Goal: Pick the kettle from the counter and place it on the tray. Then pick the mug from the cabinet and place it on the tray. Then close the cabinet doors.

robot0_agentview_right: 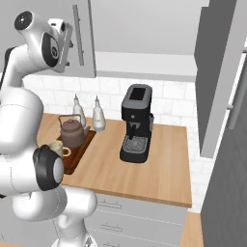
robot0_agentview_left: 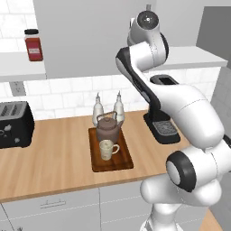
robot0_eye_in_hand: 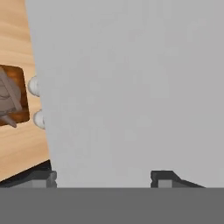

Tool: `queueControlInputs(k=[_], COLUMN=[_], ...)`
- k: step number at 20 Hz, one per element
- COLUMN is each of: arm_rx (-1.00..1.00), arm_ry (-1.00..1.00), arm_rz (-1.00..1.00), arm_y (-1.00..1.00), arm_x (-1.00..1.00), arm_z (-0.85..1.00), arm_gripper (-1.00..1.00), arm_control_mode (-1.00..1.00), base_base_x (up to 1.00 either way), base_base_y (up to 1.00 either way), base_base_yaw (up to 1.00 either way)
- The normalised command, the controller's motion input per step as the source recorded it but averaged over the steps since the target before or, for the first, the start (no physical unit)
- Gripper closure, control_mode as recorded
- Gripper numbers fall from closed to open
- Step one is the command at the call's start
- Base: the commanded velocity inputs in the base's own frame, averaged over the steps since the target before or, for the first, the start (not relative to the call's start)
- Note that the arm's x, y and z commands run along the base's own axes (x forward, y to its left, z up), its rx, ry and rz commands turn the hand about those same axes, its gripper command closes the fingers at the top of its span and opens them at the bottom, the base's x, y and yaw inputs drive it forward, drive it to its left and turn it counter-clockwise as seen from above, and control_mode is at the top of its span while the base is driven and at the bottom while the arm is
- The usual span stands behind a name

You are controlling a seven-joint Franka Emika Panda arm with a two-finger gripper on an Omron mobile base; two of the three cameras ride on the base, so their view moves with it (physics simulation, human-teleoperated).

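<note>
- Sitting on the tray [robot0_agentview_left: 124, 163], the kettle [robot0_agentview_left: 107, 128] takes the far end and the mug [robot0_agentview_left: 107, 149] the near end, the 2 just beside each other; mug handle points right in the left base view.
- Tray lies on the counter [robot0_agentview_left: 54, 149], long side running front to back, near edge set back from the counter's front lip with bare wood between.
- 2 white bottles [robot0_agentview_left: 118, 108] stand just behind the tray, close against the tiled wall.
- Writing: none readable. The red jar [robot0_agentview_left: 33, 45] on the shelf at upper left carries a pale label, too small to read. The black toaster [robot0_agentview_left: 14, 124] and coffee machine [robot0_agentview_right: 136, 124] show no legible marks.
- Gripper [robot0_eye_in_hand: 105, 177]: fingertips [robot0_eye_in_hand: 41, 178] stand wide apart in the hand view with a flat grey cabinet door [robot0_eye_in_hand: 131, 87] face right in front of them; nothing sits between the tips. Contact with the panel cannot be judged.
- In the right base view the hand is raised at upper left, just beside the door's vertical silver handle [robot0_agentview_right: 77, 34].
- Door edge in the hand view runs top to bottom, with counter, tray corner and the 2 bottle tops beyond it.
- Open room: broad bare counter left of the tray up to the toaster, and a strip between tray and coffee machine.
</note>
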Motion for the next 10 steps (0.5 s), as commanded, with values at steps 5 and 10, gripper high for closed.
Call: queueControlInputs(k=[5,10], arm_rx=[-0.12,-0.06], arm_ry=[-0.04,0.00], arm_rz=[0.06,0.05], arm_y=[0.16,0.04], arm_x=[-0.26,-0.60], arm_z=[-0.17,0.00], arm_gripper=[-1.00,-1.00], arm_control_mode=[-1.00,-1.00], base_base_x=[0.00,0.00], base_base_y=[0.00,0.00], base_base_yaw=[0.00,0.00])
